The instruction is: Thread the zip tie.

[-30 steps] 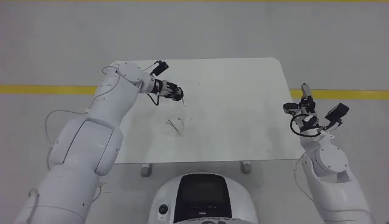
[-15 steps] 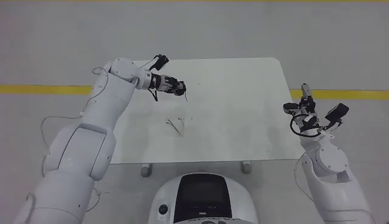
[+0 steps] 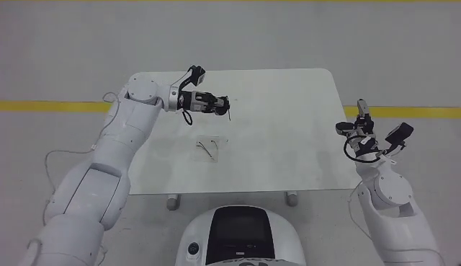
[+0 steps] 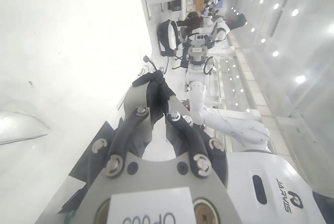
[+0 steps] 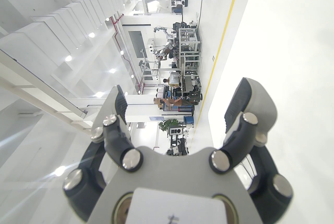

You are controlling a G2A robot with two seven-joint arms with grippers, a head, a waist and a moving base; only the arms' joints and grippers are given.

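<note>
The outstretched left end effector point(image 3: 225, 105) is pinched closed, the right end effector point(image 5: 180, 102) spread wide.

A thin dark strand point(image 3: 229, 114) at the left gripper point(image 3: 223, 106) and wiry pieces point(image 3: 209, 148) on the table point(image 3: 288, 136): too small to identify. Black wrapping point(image 4: 154, 94) hides the pinch.

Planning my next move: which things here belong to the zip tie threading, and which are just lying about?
In the job: left pincer, shut on a thin dark zip tie.
Lying about: thin dark loose ties on the white table; right pincer, open, beside the table.
</note>
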